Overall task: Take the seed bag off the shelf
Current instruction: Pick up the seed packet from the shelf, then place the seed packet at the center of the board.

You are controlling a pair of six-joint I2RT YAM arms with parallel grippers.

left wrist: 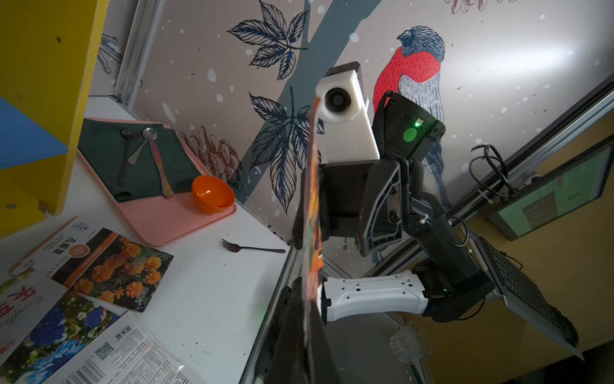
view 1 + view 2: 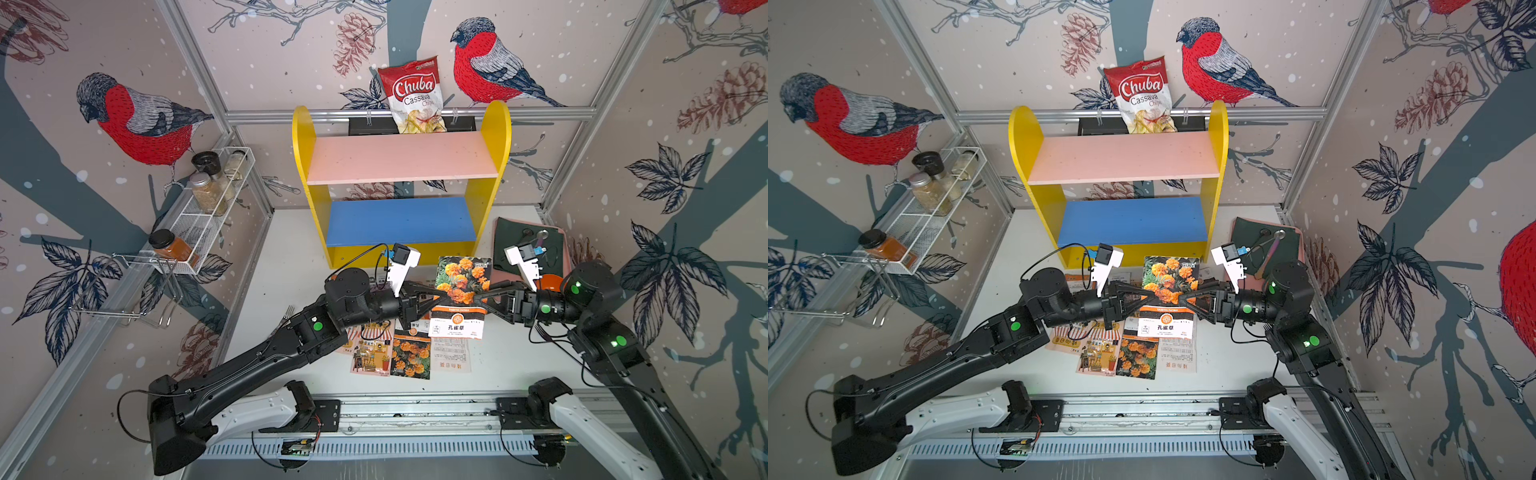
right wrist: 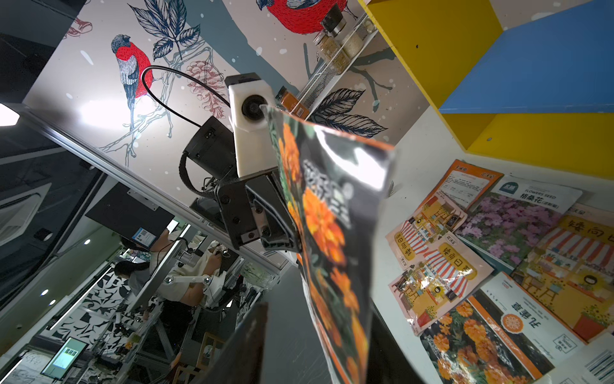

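The seed bag [image 2: 461,291], a marigold packet, is off the shelf [image 2: 301,158]. It hangs upright in the air between the 2 grippers, above the table [image 2: 286,270] and just in front of the shelf's blue lower board.

In both top views the left gripper [image 2: 444,294] meets one side edge of the bag and the right gripper [image 2: 481,297] meets the opposite edge, their tips pointing at each other. The left gripper is pinching the bag: the right wrist view shows its fingers [image 3: 272,226] pressed together on the packet's edge. The right gripper seems spread. In the left wrist view the packet, seen edge-on, stands between its 2 fingers [image 1: 382,206] unsqueezed, though 1 finger is mostly hidden behind the foil.

Below the held bag, several other seed packets [image 2: 411,357] lie flat and overlapping on the table. A chips bag [image 2: 415,95] stands behind the shelf's pink upper board.

To the robot's right sits a pink tray [image 1: 166,226] carrying a green cloth [image 1: 106,149], spoons [image 1: 149,133] and an orange bowl [image 1: 212,194]. A fork [image 1: 252,247] lies on the table near it. A white wire rack [image 2: 199,232] with spice jars hangs on the left wall.
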